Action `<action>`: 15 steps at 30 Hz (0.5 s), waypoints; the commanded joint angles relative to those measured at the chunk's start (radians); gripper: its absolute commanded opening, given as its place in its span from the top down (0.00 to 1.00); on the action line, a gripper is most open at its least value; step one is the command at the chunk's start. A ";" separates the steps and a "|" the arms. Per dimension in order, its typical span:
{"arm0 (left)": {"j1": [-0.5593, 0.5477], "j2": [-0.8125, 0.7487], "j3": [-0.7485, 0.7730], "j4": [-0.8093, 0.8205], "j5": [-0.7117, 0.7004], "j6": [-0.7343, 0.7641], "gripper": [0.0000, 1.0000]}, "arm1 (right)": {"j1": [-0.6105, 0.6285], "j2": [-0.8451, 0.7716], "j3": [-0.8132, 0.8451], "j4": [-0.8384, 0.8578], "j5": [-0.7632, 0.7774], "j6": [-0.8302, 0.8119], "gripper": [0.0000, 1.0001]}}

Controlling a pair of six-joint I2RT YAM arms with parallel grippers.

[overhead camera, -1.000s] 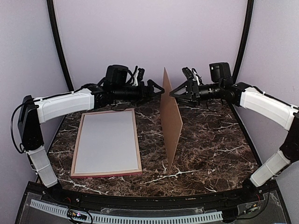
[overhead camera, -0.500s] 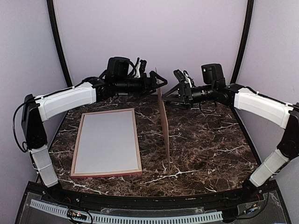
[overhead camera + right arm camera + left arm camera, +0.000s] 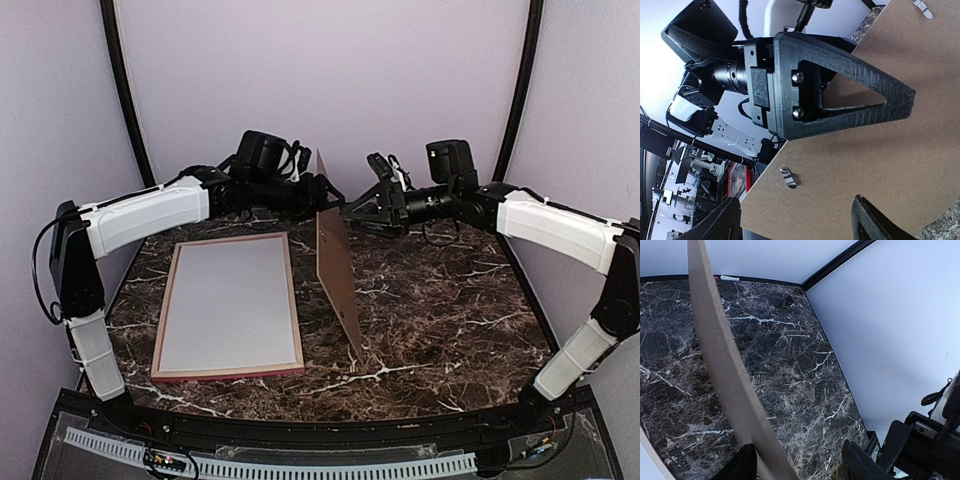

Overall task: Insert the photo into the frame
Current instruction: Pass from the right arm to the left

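Dark veined marble table (image 3: 450,300), pale lilac walls (image 3: 330,80) around it.

Left gripper (image 3: 328,193) is found partway along the top edge of the brown backing board (image 3: 338,280). Its jaws are set astride the board's upper edge: one finger (image 3: 742,467) lies against the board and the other (image 3: 857,465) is kept apart from it, so no pinch is made.

Right gripper (image 3: 350,207) is presented to the opposite face near the same edge, jaws spread wide with nothing between them. Contact with the board cannot be told.

Board is stood on its long edge at mid-table, tilted off upright. A turn-clip (image 3: 788,177) is noted on the face toward the right arm.

Frame (image 3: 294,300) is laid flat on the left half of the table, near the board's foot but apart from it. Its long axis runs near-to-far, and its opening is filled by a whitish sheet (image 3: 230,305). It lies below and to the left of both grippers, and the left arm is judged the nearer.

Photo: no printed face is seen in any view, so its place cannot be told.
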 commanded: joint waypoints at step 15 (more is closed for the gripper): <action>0.002 -0.070 -0.144 -0.021 -0.025 0.018 0.64 | -0.057 0.007 -0.129 -0.012 0.038 -0.072 0.24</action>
